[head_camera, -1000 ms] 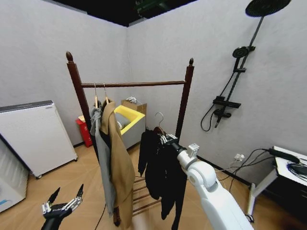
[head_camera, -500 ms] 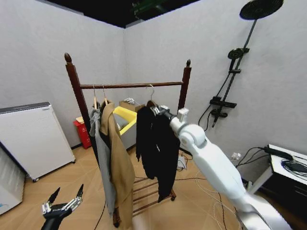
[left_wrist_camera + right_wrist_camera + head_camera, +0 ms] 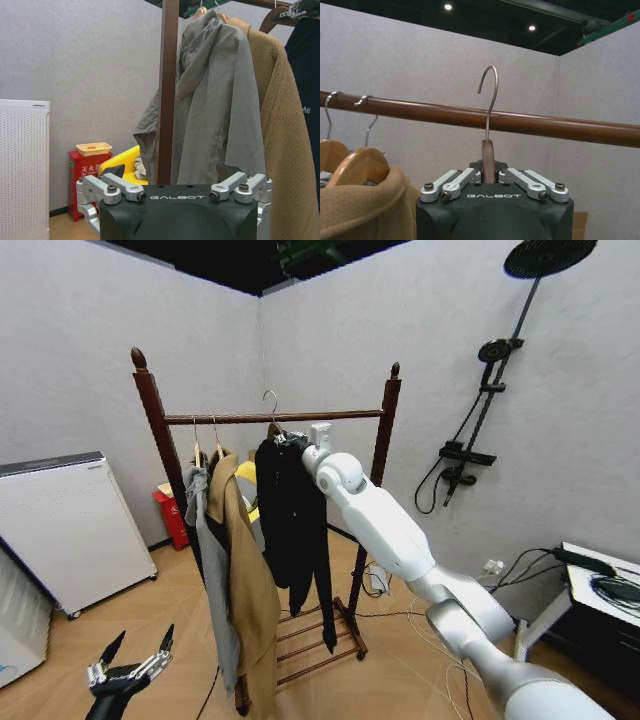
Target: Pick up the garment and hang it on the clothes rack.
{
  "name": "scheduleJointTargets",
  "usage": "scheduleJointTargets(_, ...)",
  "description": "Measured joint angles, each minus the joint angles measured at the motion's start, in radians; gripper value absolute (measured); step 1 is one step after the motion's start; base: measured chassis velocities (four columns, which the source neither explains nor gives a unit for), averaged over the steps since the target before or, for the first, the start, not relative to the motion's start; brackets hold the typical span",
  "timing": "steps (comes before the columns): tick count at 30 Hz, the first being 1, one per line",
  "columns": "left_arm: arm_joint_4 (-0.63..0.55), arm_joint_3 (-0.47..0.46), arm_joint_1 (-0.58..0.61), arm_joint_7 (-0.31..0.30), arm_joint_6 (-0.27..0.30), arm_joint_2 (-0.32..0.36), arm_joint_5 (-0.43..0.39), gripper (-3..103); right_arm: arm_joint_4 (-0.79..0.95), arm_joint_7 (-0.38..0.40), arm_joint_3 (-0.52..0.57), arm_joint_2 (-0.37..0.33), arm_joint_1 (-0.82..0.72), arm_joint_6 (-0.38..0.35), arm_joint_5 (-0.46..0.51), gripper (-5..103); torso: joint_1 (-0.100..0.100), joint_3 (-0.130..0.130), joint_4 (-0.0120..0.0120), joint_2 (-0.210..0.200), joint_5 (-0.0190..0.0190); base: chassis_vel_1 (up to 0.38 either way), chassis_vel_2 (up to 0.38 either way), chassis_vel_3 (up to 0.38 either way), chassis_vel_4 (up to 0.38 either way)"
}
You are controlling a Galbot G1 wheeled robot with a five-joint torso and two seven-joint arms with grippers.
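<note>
1. Right now my right gripper [image 3: 489, 176] is clenched on the wooden neck of the hanger [image 3: 488, 162] carrying the garment [image 3: 292, 515], which hangs free just in front of the clothes rack [image 3: 275, 418], near its middle.
2. Seen from the right wrist, the metal hook [image 3: 490, 95] stands above the rack's bar, tip open; I judge it is not yet over it.
3. To do this well I would keep the hook upright, carry it past the bar, then lower until the bar takes the weight before releasing.
4. I would keep clear of the tan coat [image 3: 245, 570] on the bar beside it.
5. My left gripper [image 3: 128, 670] idles low before the rack, jaws spread.
6. Behind the rack, a yellow bin [image 3: 121, 167] holds something pale; a small tray [image 3: 94, 148] sits on the red box [image 3: 90, 175].
</note>
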Motion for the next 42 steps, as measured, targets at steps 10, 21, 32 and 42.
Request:
scheduleJointTargets(10, 0.000, 0.000, 0.000, 0.000, 0.000, 0.000, 0.000, 100, -0.113, 0.000, -0.006, 0.050, 0.032, 0.006, -0.018, 10, 0.000, 0.000, -0.0002, 0.000, -0.0001, 0.000, 0.000, 0.000, 0.000)
scheduleJointTargets(21, 0.000, 0.000, 0.000, 0.000, 0.000, 0.000, 0.000, 100, -0.096, -0.001, -0.032, 0.069, -0.003, 0.022, -0.023, 17, 0.000, 0.000, 0.0001, 0.000, -0.0001, 0.000, 0.000, 0.000, 0.000)
scheduleJointTargets(32, 0.000, 0.000, 0.000, 0.000, 0.000, 0.000, 0.000, 100, 0.124, 0.048, 0.000, -0.013, -0.105, 0.026, 0.010, 49, 0.000, 0.000, 0.0000, 0.000, 0.0000, 0.000, 0.000, 0.000, 0.000)
scheduleJointTargets(42, 0.000, 0.000, 0.000, 0.000, 0.000, 0.000, 0.000, 100, 0.568, 0.105, 0.185, -0.261, -0.448, -0.007, 0.040, 92, 0.000, 0.000, -0.0001, 0.000, 0.0001, 0.000, 0.000, 0.000, 0.000)
